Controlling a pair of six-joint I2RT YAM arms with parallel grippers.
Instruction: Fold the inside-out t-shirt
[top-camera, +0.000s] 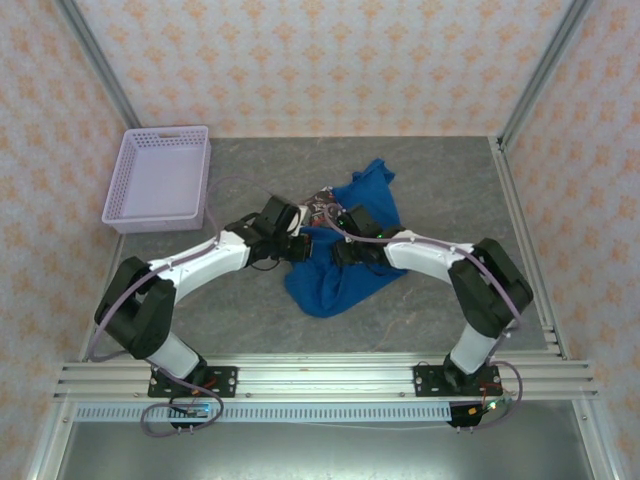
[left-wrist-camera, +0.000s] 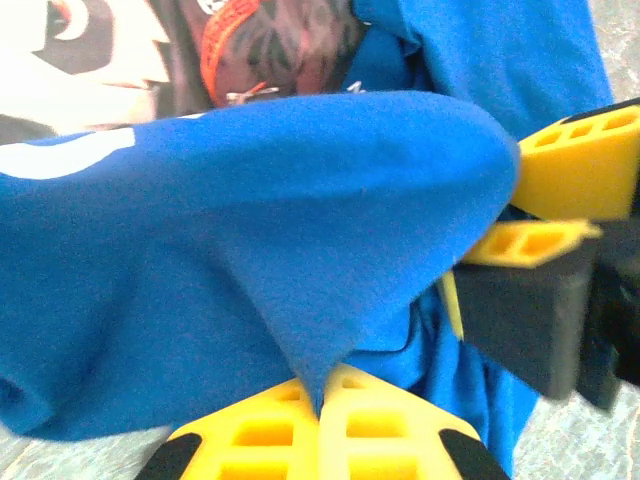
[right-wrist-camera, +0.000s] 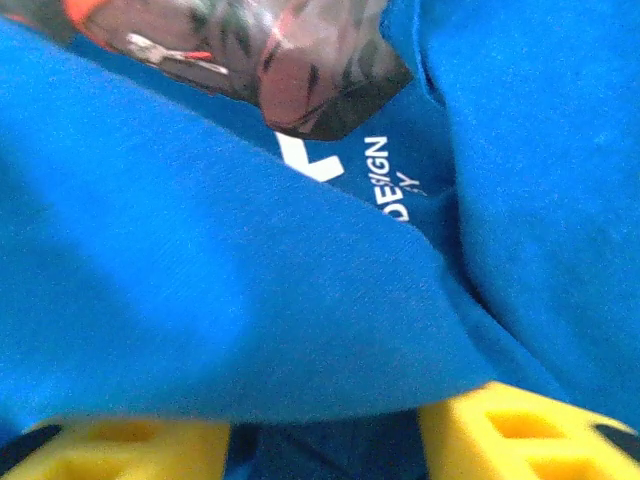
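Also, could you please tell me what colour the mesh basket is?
Lavender; the basket shows best in the top external view.

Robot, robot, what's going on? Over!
Left gripper shut on t-shirt fold. Right gripper open, cloth draped over. T-shirt crumpled, mid-table. Basket apart, far left.

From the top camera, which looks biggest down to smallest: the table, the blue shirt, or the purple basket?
1. Table: by far the largest.
2 and 3. Basket and shirt: they look about alike. The shirt is crumpled and partly covered, so I would not rank one above the other.
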